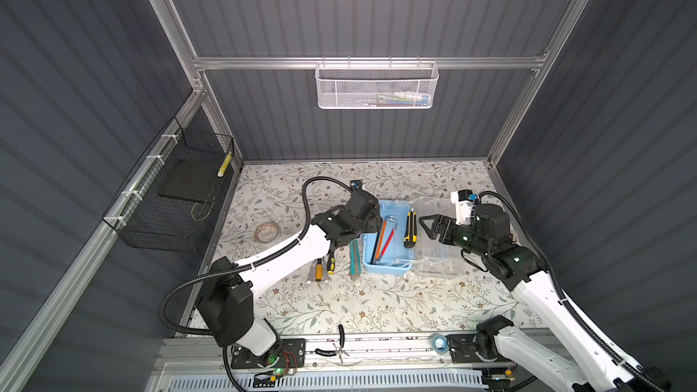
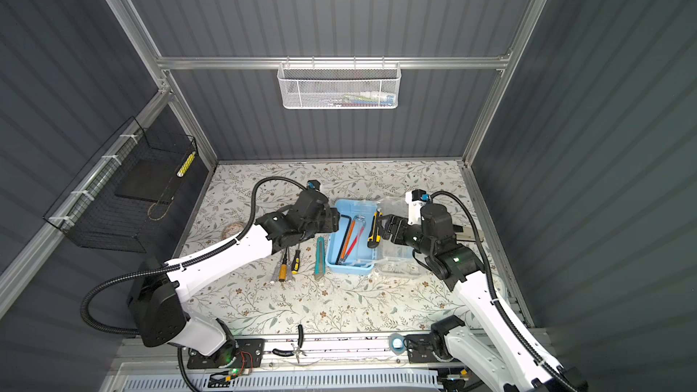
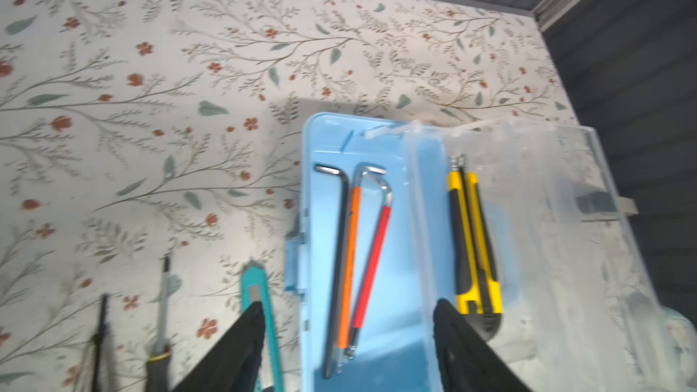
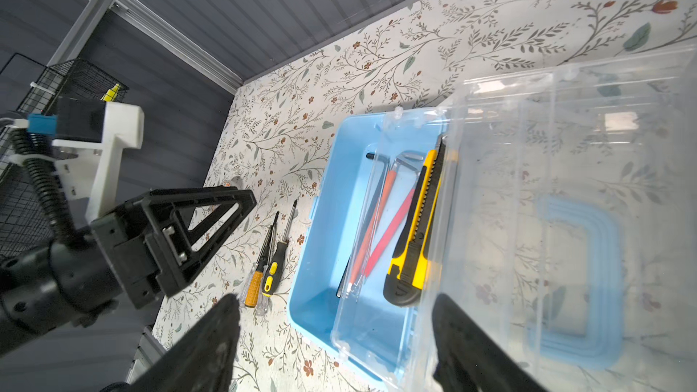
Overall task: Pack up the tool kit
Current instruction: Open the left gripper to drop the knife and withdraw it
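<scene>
Box (image 1: 384,267), light-blue plastic, sits open mid-table (image 1: 339,303) in both top views. Its clear lid (image 1: 439,254) is folded out toward the right arm. The left claw (image 2: 335,222) hangs at the box's left rim, mostly hidden under its own wrist, and that arm stretches in low from the near left corner. The right claw (image 1: 426,226) is spread and grips nothing, its black triangular fingers over the lid, just beside the yellow knife (image 1: 410,228). Its arm bends in from the near right. A teal knife (image 1: 354,258) and slim screwdrivers (image 1: 320,267) lie on the flowered table left of the box.

Left wrist view: the left claw (image 3: 349,309) stands wide and empty above the box (image 3: 313,182). Three hex keys (image 3: 350,250) lie inside untouched: one bare dark steel, one orange-sleeved, one red-sleeved. The yellow knife (image 3: 473,243) lies along the lid side, blurred by clear plastic.

Right wrist view: the right claw (image 4: 335,303) is released, one finger seen against the table and the other against the lid. It does not touch the lid. A blue handle (image 4: 581,277) shows through the lid.
</scene>
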